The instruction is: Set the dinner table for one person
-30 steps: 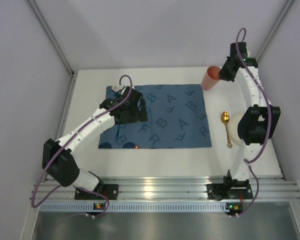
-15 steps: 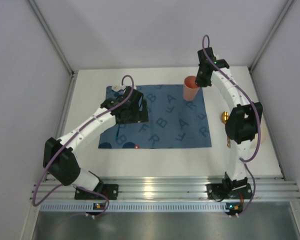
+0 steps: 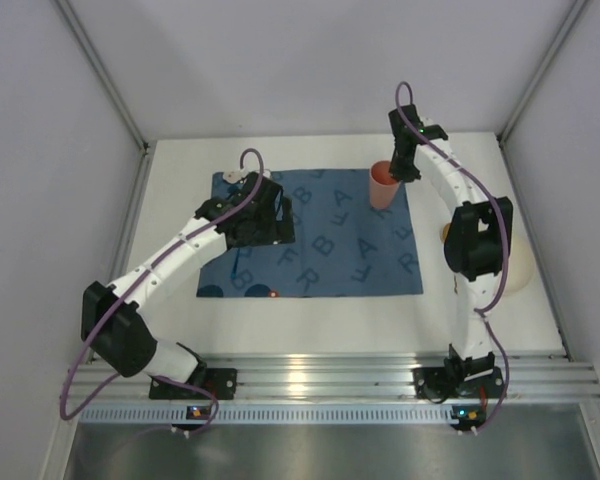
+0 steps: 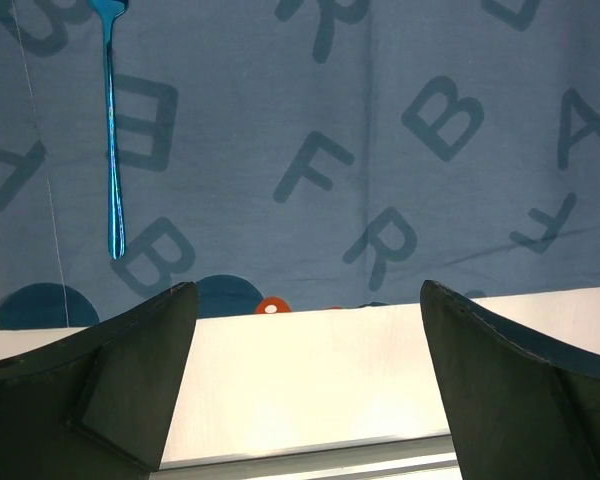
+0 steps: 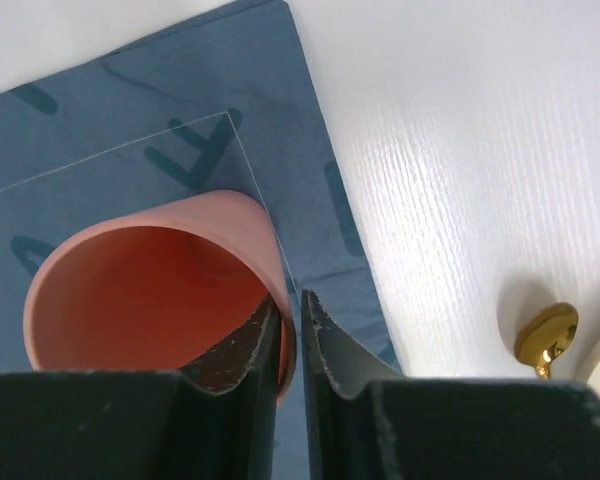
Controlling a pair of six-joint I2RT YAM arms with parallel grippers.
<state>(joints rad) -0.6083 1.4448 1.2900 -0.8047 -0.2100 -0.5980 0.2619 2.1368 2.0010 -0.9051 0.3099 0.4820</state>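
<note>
A pink cup (image 3: 382,185) stands upright on the far right corner of the dark blue lettered placemat (image 3: 330,240), which lies on the white dinner table (image 3: 175,190). My right gripper (image 3: 400,168) is over it. In the right wrist view, the right gripper (image 5: 290,300) has its jaws nearly closed over the rim of the cup (image 5: 150,290), one finger inside and one outside, with a thin gap at the outer finger. My left gripper (image 3: 263,215) hovers over the mat's left part. In the left wrist view, the left gripper (image 4: 305,290) is wide open and empty, and a blue fork (image 4: 111,130) lies on the mat.
A gold spoon (image 5: 545,335) lies on the table right of the mat. A cream dish (image 3: 518,270) sits by it, partly hidden by my right arm. The silver rail (image 3: 310,375) edges the near side. Grey walls enclose the table.
My right arm carried the pink cup leftward from the table's far right corner onto the mat's far right corner. Its jaws have eased slightly. The left arm has barely moved.
</note>
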